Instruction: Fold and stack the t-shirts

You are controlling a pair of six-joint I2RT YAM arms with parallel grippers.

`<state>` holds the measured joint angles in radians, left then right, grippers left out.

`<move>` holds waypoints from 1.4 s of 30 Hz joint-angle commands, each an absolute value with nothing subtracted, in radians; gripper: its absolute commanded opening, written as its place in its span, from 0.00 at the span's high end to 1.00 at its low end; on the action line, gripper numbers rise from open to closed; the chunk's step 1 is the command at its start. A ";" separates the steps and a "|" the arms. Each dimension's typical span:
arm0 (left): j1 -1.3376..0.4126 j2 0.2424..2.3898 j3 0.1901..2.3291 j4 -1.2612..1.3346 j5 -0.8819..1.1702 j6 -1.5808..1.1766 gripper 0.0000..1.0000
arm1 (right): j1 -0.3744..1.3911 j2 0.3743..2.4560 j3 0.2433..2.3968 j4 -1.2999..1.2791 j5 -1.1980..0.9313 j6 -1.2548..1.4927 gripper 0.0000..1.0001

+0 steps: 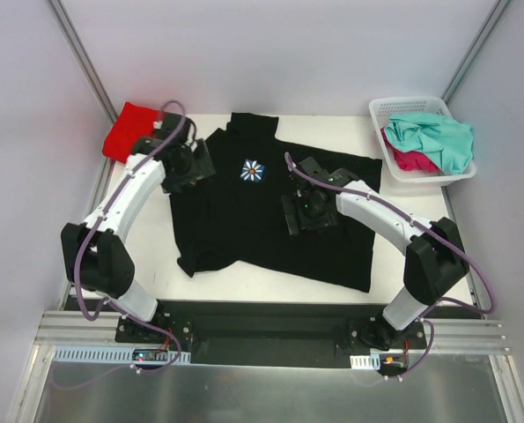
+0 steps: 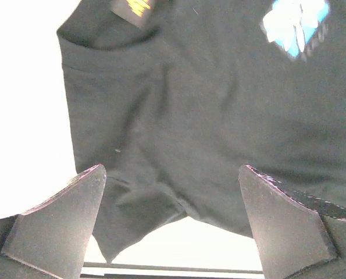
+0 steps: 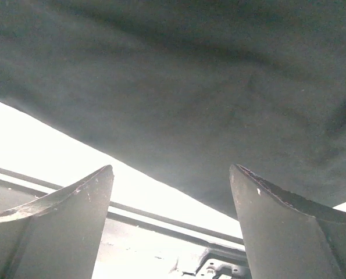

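A large black t-shirt [image 1: 244,220] with a white daisy print [image 1: 253,170] lies spread flat on the white table. My left gripper [image 1: 191,167] hovers open over its left shoulder and sleeve [image 2: 132,209]. Open as well, my right gripper [image 1: 307,211] hangs above the shirt's right half, whose hem [image 3: 178,116] fills the right wrist view. Nothing sits between either pair of fingers. A folded red t-shirt [image 1: 128,130] rests at the back left. A teal-mint t-shirt [image 1: 438,137] and a magenta-pink one [image 1: 411,160] lie bunched in the basket.
A white lattice basket [image 1: 389,110] stands at the table's back right corner. Grey walls and metal posts close in the back and sides. The arms' base rail [image 1: 262,339] runs along the near edge.
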<state>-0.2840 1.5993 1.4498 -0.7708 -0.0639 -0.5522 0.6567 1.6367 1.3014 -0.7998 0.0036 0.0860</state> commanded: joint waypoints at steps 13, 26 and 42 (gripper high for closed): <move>-0.057 1.566 1.443 -0.937 -0.046 -0.468 0.01 | 0.977 1.770 1.377 -0.892 0.127 0.149 0.18; -0.102 1.306 1.215 -0.951 0.241 -0.433 0.02 | 0.993 1.695 1.348 -0.902 0.189 0.176 0.22; -0.252 0.759 0.818 -1.175 0.044 -0.778 0.19 | 0.888 1.557 1.190 -0.867 0.186 0.186 0.20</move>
